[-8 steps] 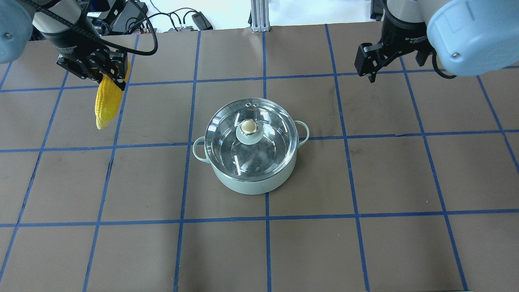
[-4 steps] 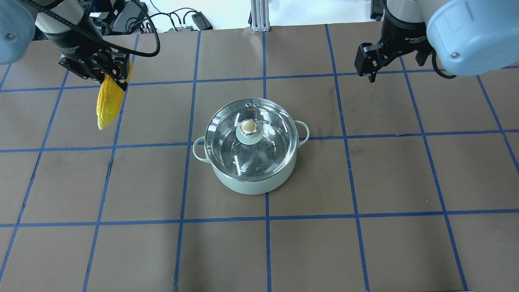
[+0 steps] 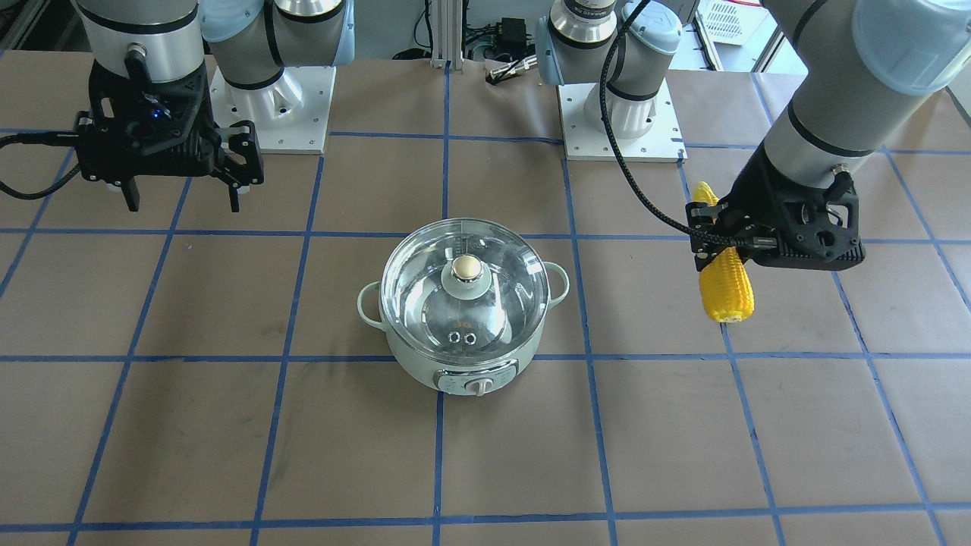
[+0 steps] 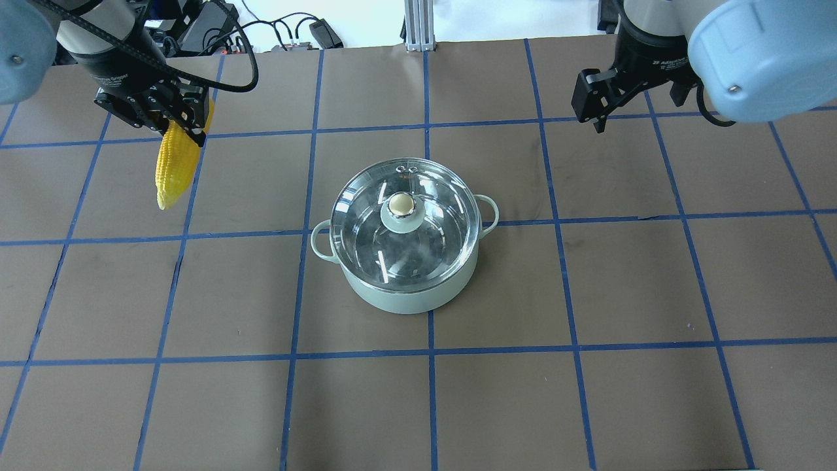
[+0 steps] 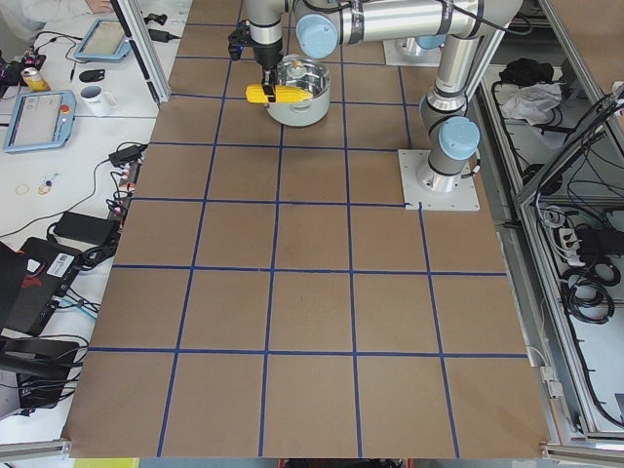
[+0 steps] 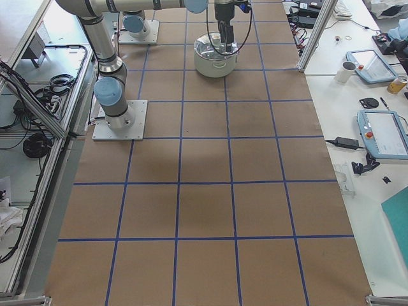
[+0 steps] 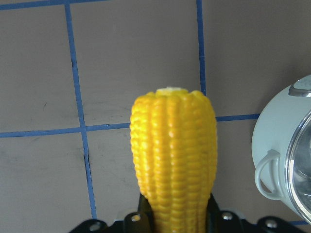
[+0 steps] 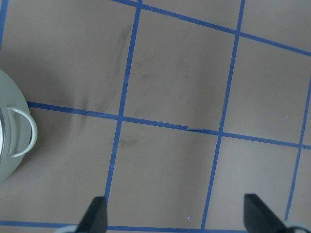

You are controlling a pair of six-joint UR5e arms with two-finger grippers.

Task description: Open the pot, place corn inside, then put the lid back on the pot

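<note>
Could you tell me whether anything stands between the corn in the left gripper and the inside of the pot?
Yes: the glass lid sits closed on the pot, covering its opening. The corn hangs in the left gripper off to the pot's side. The right gripper is open, empty and apart from the lid.

The pot (image 4: 418,297) is set at the middle of the table (image 4: 588,392), with the lid (image 4: 366,216) seated on it. The corn (image 4: 173,163) is held above the table, well to the pot's left, by the left gripper (image 4: 180,127). The right gripper (image 3: 183,203) is held well to the pot's right.
</note>
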